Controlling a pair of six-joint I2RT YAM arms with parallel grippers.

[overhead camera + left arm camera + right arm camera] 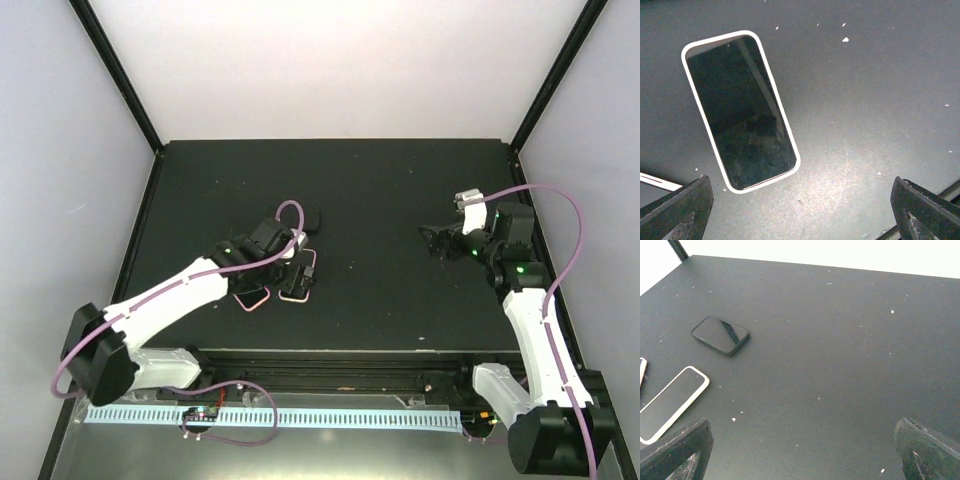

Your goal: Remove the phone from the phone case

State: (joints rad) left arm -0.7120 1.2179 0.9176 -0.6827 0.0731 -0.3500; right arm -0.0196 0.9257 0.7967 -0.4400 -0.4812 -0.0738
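Observation:
The phone (740,115) lies face up on the black table, dark screen showing, inside a white phone case (698,107) that rims it all round. The top view shows it (297,283) just below my left gripper (298,250). In the left wrist view that gripper (801,200) hovers open over bare table just beside the phone's lower end, touching nothing. My right gripper (432,240) hangs open far to the right, and between its fingers (802,440) there is only table. It sees the cased phone (671,402) off to its left.
A second white-rimmed case or phone (250,298) lies just left of the first, its edge (657,181) showing by my left finger. A small black device (312,218) (720,335) sits behind them. Black frame posts and white walls bound the table.

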